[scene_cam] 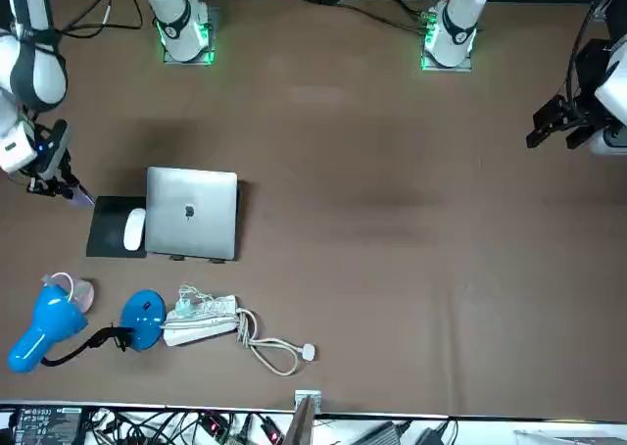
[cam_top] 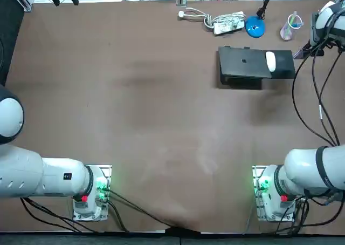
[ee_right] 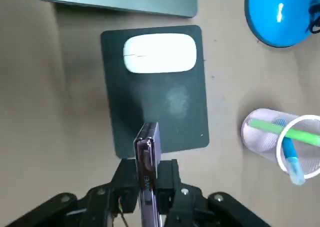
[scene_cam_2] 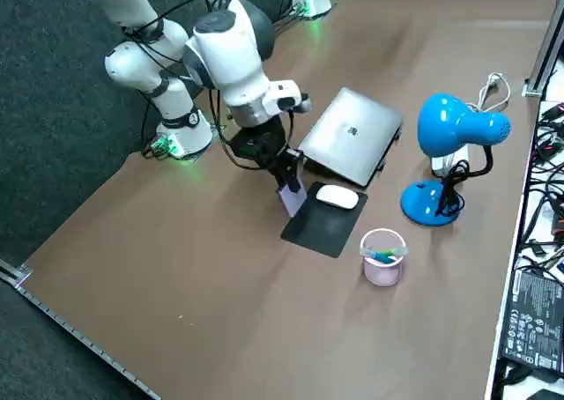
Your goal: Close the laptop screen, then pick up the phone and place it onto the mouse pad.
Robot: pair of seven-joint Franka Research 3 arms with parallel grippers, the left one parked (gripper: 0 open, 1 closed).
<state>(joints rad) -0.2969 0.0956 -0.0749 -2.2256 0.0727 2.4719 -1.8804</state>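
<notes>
The silver laptop [scene_cam: 192, 213] lies with its lid down, and it also shows in the right side view [scene_cam_2: 351, 136]. Beside it is the black mouse pad [scene_cam_2: 322, 228] [ee_right: 165, 107], with a white mouse [ee_right: 159, 52] [scene_cam_2: 337, 196] on the end nearest the laptop. My right gripper [ee_right: 147, 176] [scene_cam_2: 284, 173] is shut on the phone [ee_right: 148, 147] [scene_cam_2: 290, 197]. It holds this thin purple slab on edge. The phone hangs just above the pad's edge farthest from the laptop, and its tip points down at the pad.
A blue desk lamp [scene_cam_2: 454, 136] stands next to the pad. A clear cup of pens [scene_cam_2: 382, 256] [ee_right: 280, 137] sits close to the pad's corner. A white power strip with its cord [cam_top: 226, 22] lies at the table's far edge.
</notes>
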